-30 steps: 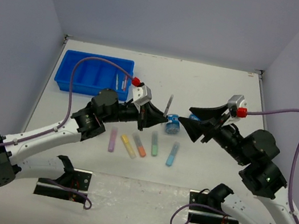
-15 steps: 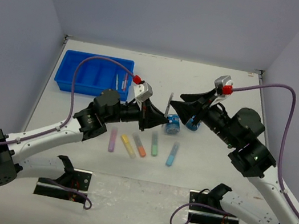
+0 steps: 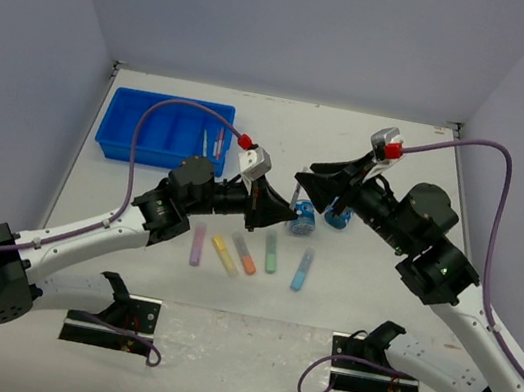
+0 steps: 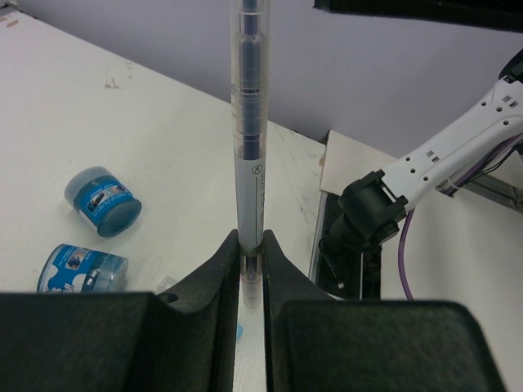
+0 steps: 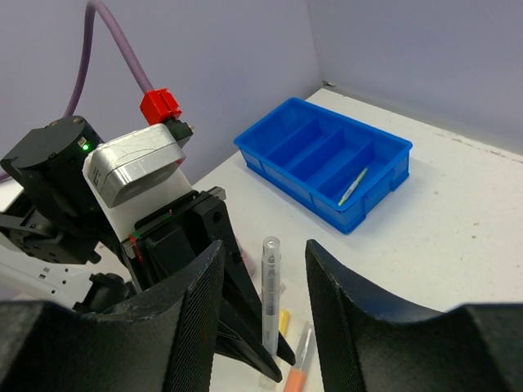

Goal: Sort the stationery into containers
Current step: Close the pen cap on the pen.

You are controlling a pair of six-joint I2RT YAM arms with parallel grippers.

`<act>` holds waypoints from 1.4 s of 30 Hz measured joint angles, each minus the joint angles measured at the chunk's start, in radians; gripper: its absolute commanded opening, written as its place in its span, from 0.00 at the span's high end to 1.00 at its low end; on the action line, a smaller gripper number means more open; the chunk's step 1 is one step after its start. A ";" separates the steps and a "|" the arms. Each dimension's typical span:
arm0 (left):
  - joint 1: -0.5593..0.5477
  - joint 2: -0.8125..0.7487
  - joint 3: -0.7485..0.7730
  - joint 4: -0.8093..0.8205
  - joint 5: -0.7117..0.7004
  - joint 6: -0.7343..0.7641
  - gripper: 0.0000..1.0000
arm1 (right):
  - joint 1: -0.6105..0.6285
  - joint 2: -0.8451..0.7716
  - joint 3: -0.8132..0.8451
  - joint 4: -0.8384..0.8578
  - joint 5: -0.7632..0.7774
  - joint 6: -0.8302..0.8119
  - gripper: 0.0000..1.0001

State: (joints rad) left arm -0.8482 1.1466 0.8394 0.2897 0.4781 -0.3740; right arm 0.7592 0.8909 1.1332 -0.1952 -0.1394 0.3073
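Note:
My left gripper is shut on the lower end of a thin clear pen, which sticks up out of its fingers above the table's middle. My right gripper is open and straddles the pen's free end, with a gap on each side. Below them lie two round blue tubs and a row of marker sticks: purple, yellow, orange, green, blue. The blue divided tray sits at the far left, with a few pens lying in it.
Lilac walls close in the table at the back and on both sides. Two black mounting plates lie at the near edge. Purple cables loop over both arms.
My right gripper has swung left to the pen's free end, and its jaws have narrowed. The left arm and the pen have barely moved.

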 measured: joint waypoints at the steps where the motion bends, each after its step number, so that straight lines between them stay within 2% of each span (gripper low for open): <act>1: 0.000 0.000 0.000 0.000 0.004 0.000 1.00 | 0.001 0.003 0.000 0.000 0.000 0.000 0.55; 10: 0.000 0.003 0.000 0.000 0.018 0.001 1.00 | 0.007 0.007 0.000 -0.001 0.016 0.005 0.64; 14: 0.000 0.009 0.000 0.000 0.021 0.001 1.00 | 0.009 0.011 0.000 0.000 0.017 0.006 0.64; 20: 0.000 0.010 0.002 -0.001 0.021 0.004 1.00 | 0.016 0.015 0.000 0.000 0.017 0.011 0.74; 22: 0.000 0.010 0.006 -0.001 0.021 0.004 1.00 | 0.018 0.016 -0.001 0.001 0.018 0.011 0.83; 29: 0.000 0.010 0.014 -0.017 0.024 0.016 1.00 | 0.020 0.017 -0.027 0.012 0.025 0.014 1.00; 36: 0.001 0.010 0.028 -0.052 0.009 0.040 1.00 | 0.020 0.004 -0.063 0.055 0.035 0.016 1.00; 42: 0.003 0.008 0.056 -0.137 -0.020 0.083 1.00 | 0.020 -0.009 -0.147 0.156 0.046 0.018 1.00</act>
State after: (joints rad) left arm -0.8453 1.1549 0.8958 0.1532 0.4584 -0.2912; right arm 0.7788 0.8815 0.9860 -0.0394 -0.0929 0.3254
